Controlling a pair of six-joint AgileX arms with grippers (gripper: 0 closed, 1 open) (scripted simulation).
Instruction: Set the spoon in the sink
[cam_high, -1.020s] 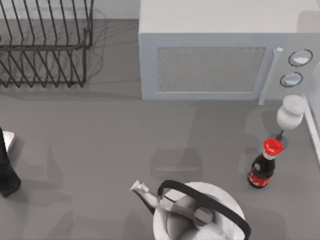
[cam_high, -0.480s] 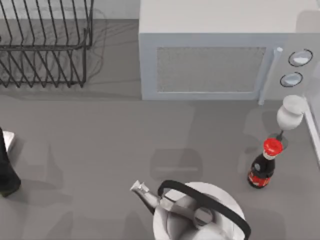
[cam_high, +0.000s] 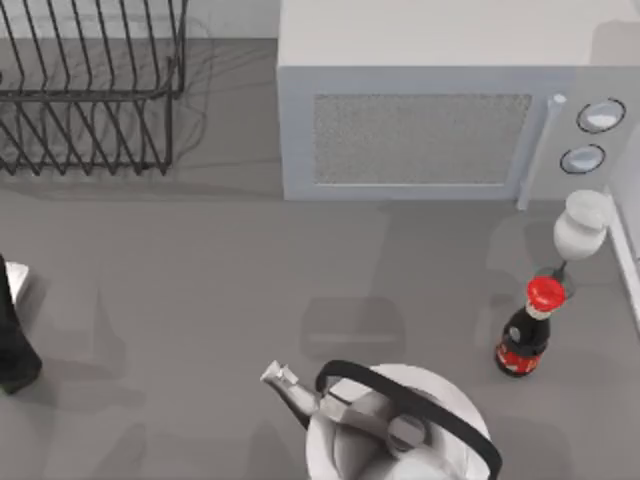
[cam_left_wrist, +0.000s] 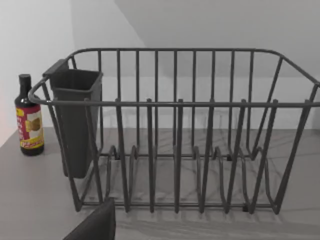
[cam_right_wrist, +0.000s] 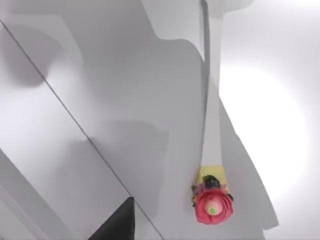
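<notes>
The spoon (cam_right_wrist: 211, 125) has a long pale handle ending in a red rose ornament (cam_right_wrist: 213, 207). It lies on a pale surface in the right wrist view, with its bowl cut off at the picture's border. One dark fingertip (cam_right_wrist: 117, 224) of my right gripper shows near it, apart from the handle. A pale raised edge (cam_high: 626, 262) at the table's far right may be the sink's rim; I cannot tell. My left arm (cam_high: 12, 345) stays at the table's left edge, and a dark fingertip (cam_left_wrist: 95, 226) of its gripper faces the dish rack (cam_left_wrist: 175, 130).
The wire dish rack (cam_high: 90, 90) stands at the back left, with a sauce bottle (cam_left_wrist: 29, 117) beside it. A microwave (cam_high: 440, 110) fills the back centre. A white stemmed object (cam_high: 583, 226) and a red-capped cola bottle (cam_high: 527, 335) stand at the right. A kettle (cam_high: 390, 425) sits front centre.
</notes>
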